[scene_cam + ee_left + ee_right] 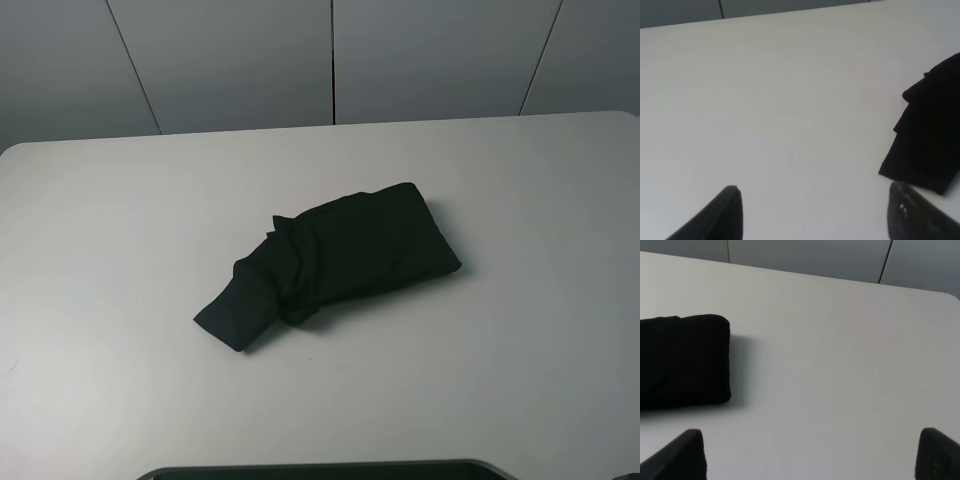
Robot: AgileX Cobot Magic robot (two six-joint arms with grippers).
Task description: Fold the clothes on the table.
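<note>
A black garment point(340, 262) lies folded into a thick bundle near the middle of the white table point(120, 230), with a loose end trailing toward the front left. Neither gripper shows in the exterior high view. In the left wrist view the left gripper point(815, 212) is open and empty above bare table, with the garment's loose end point(927, 135) off to one side. In the right wrist view the right gripper point(810, 457) is open and empty, with the garment's folded end point(682, 360) beside it and apart from it.
Grey wall panels point(330, 55) stand behind the table's far edge. A dark edge of the robot base point(320, 470) shows at the table's near side.
</note>
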